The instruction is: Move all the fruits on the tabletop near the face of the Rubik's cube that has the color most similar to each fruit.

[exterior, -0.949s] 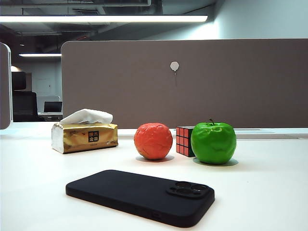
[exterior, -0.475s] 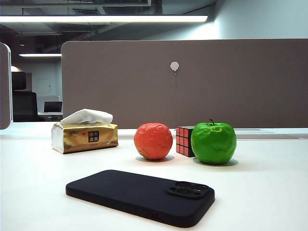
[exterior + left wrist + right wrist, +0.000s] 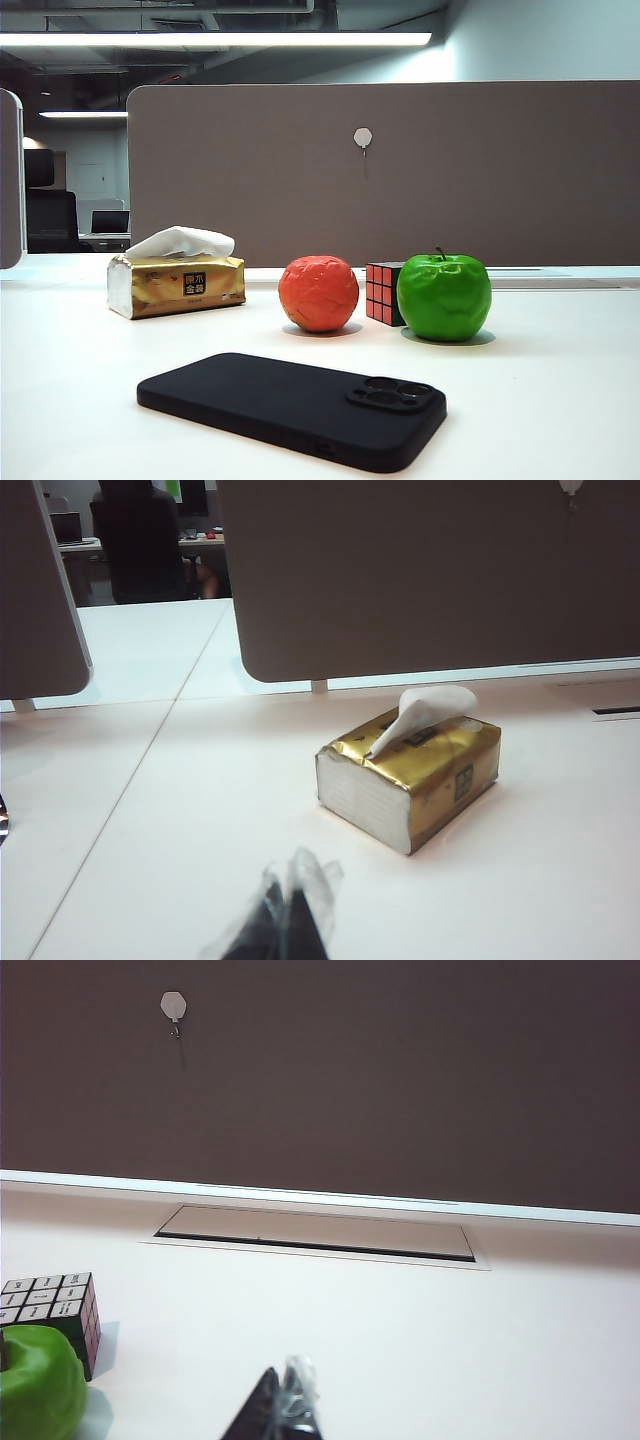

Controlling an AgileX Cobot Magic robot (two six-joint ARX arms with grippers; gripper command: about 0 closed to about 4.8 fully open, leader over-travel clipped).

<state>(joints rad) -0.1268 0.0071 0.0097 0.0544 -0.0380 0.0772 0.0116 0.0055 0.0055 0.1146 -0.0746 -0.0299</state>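
White tabletop (image 3: 560, 400) under both arms; left tool (image 3: 290, 920), right tool (image 3: 285, 1410) low, level, closed, empty.

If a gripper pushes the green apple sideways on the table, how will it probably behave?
The green apple is round, so it would probably roll or wobble rather than slide. Its glossy skin looks smooth, so two fingers might slip on it. It stands right beside the Rubik's cube, so a push toward the cube could shift the cube too. Both grippers, left and right, are shut and away from it.
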